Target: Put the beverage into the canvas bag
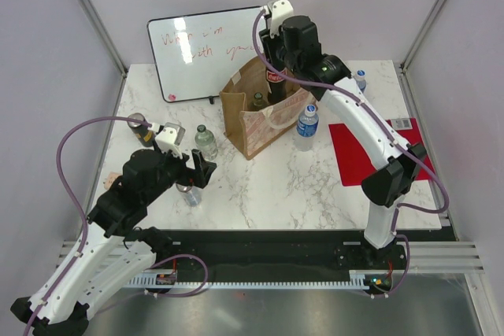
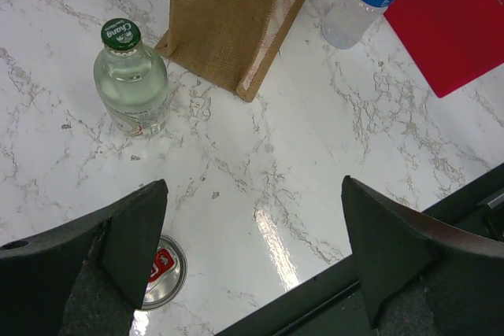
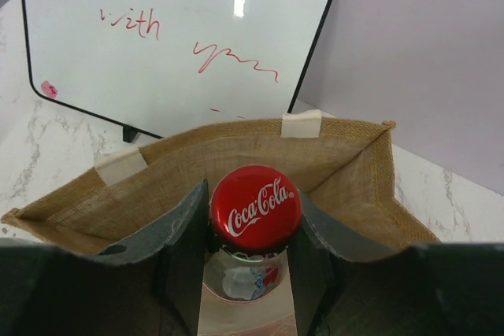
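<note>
Nearest the bases, the left gripper (image 2: 252,218) hangs well above the marble table (image 1: 276,186) with its two fingers (image 2: 134,234) spread wide and nothing between them. Below its left finger stands a can (image 2: 161,269), seen from above. A little farther out is a clear bottle (image 2: 130,76) with a green cap, upright and apart from the gripper.

Beyond that bottle stands the bag (image 1: 252,120), upright with its mouth open and its pale printed side towards the arms. A water bottle (image 1: 307,123) with a blue label stands just beside the bag's right side. A red mat (image 1: 370,151) lies flat farther right.

At the bag's far end, the right gripper (image 3: 253,230) reaches down from above. Its fingers (image 3: 185,234) are closed on the neck of the cola bottle (image 3: 256,208), one on each side just under the red cap. The cola bottle is upright, long axis vertical, cap pointing up. It sits at the bag's open mouth, by the rear wall. Its lower part is hidden, so how deep it reaches cannot be told. A green-capped bottle top (image 1: 257,101) shows inside the bag next to it.

Behind the bag, a whiteboard (image 1: 205,49) with red writing stands propped at the table's far edge
</note>
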`<state>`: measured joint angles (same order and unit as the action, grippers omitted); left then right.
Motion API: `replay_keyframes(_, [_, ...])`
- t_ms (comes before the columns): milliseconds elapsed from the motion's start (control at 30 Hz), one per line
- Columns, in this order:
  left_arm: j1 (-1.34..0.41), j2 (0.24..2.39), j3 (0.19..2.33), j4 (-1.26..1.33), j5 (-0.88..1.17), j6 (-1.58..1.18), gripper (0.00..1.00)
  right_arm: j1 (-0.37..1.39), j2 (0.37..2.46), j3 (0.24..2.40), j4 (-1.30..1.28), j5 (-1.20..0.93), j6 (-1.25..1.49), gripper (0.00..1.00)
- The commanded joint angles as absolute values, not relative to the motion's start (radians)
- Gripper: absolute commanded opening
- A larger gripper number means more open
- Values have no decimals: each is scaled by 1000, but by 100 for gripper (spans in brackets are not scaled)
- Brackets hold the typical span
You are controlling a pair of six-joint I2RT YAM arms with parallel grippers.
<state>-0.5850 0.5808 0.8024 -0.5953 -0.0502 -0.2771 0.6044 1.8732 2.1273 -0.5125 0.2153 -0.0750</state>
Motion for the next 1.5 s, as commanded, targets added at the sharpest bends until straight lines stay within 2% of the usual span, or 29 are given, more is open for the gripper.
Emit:
replay_keyframes(0, [-588, 583, 799, -554, -41, -242, 98, 575, 1819, 2151, -242, 198, -83, 0])
replay_keyframes(200, [-588, 578, 798, -554, -41, -242, 98, 551, 1828, 2096, -157, 175, -81, 0])
replay_keyframes(533, [-589, 578, 798, -555, -44, -242, 98, 511, 1804, 1792, 155, 126, -64, 0])
replay_keyframes(1467, [-588, 595, 796, -554, -38, -241, 98, 466, 1916, 1582, 437, -55, 107, 0])
